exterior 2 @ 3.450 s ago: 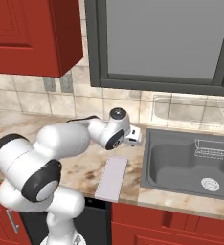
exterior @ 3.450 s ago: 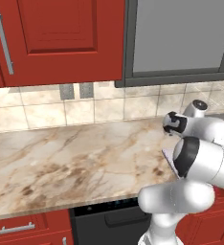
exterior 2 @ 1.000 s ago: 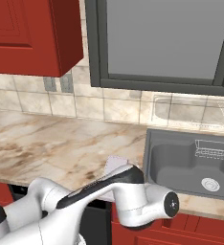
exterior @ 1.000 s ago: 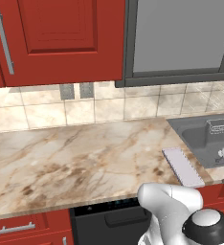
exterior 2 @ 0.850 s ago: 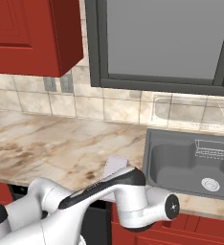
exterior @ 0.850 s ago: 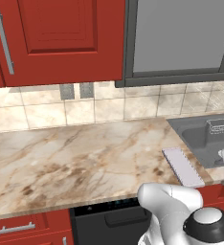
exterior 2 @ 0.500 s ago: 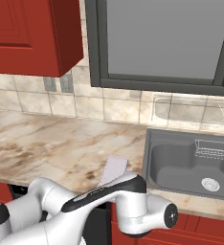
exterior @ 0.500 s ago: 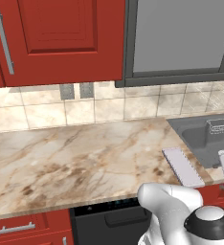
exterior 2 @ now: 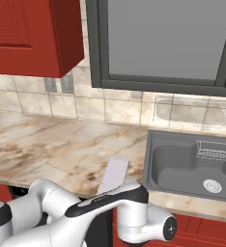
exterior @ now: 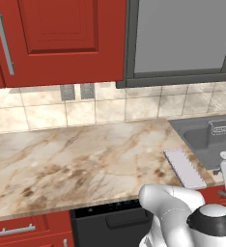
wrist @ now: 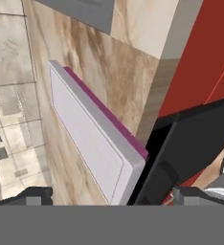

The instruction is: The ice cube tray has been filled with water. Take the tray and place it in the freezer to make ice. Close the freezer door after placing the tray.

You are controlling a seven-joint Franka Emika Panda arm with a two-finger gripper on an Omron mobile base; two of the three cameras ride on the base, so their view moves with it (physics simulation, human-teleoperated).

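— Where is the ice cube tray right now?

— The ice cube tray (exterior: 184, 168) lies flat on the marble counter (exterior: 76, 164), near the counter's front edge and just left of the sink (exterior 2: 192, 166). From the right base view I see it as a pale slab (exterior 2: 113, 174) angled a little, one short end toward the front lip of the counter and partly behind my own forearm.

— And from your hand?

— Through the hand view the ice cube tray (wrist: 87, 136) runs diagonally across the picture, plain pale top facing me, with a thin magenta strip along its far long edge. Its near corner sits right at the counter's front edge, where the brown stone drops off toward the dark appliance front and the red cabinet fronts (wrist: 209, 52) below.

— Is your gripper holding it?

— No. My gripper (wrist: 111, 195) stands wide open, with nothing between the jaws. One fingertip shows at the lower left and the other at the lower right of the hand view, and the tray's near corner points into the space between them. I cannot tell whether either tip touches it; it looks apart.

— What else is around?

— Red upper cupboards (exterior: 57, 38) hang over the counter, a grey framed panel (exterior 2: 163, 38) sits above the sink, and tiled backsplash (exterior: 110, 108) runs between. A small wire rack (exterior 2: 216, 148) rests in the sink basin near the drain.
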